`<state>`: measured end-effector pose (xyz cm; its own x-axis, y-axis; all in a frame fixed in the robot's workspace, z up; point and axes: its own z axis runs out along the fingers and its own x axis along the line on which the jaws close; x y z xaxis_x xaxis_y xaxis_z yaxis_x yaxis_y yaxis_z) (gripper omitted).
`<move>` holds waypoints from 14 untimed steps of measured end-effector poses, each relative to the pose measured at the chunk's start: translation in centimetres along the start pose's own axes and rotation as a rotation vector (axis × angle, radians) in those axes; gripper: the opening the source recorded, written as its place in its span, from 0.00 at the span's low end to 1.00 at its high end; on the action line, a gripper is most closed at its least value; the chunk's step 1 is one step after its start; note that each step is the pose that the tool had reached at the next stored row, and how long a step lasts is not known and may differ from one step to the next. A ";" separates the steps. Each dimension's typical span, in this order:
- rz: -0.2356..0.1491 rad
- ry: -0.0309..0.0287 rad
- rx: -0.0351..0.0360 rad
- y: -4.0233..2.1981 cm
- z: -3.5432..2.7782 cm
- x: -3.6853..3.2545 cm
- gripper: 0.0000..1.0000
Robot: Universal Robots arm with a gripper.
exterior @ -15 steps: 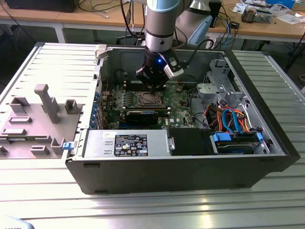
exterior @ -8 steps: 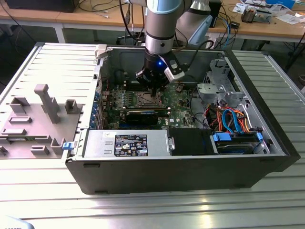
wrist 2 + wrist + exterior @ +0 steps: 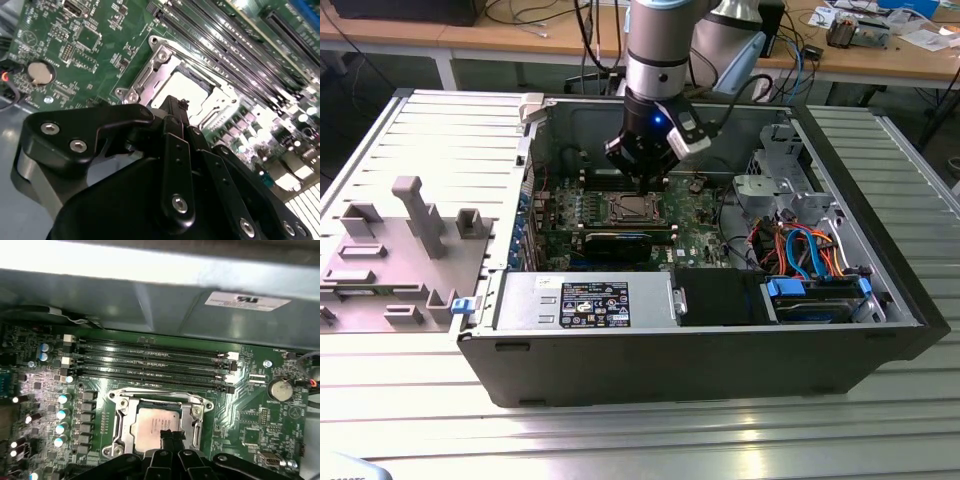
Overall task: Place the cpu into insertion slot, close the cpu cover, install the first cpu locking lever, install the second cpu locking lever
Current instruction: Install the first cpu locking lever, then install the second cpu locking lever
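Open computer case (image 3: 720, 340), motherboard (image 3: 250, 425) inside: cpu (image 3: 152, 422) seated in insertion slot (image 3: 120, 437) with cpu cover (image 3: 192, 412) lowered flat, framing it; gripper (image 3: 171, 436) poised directly above, fingers pinched together on nothing, apparently for pressing rather than carrying.

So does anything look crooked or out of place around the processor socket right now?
Nothing stands out. The cpu lies flat and square inside the insertion slot, the cpu cover frames it evenly, and the gripper hovers just above it.
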<state>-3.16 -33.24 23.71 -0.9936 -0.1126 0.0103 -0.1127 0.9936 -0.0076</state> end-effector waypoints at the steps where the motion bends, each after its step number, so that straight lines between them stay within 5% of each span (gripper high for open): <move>1: 0.000 -0.0001 0.0000 0.00 -0.17 0.00 0.11; 14: 0.000 0.0001 -0.0002 -0.08 -0.28 0.01 0.11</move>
<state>-3.16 -33.32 23.99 -0.9936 -0.1127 0.0104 -0.1128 0.9936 -0.0074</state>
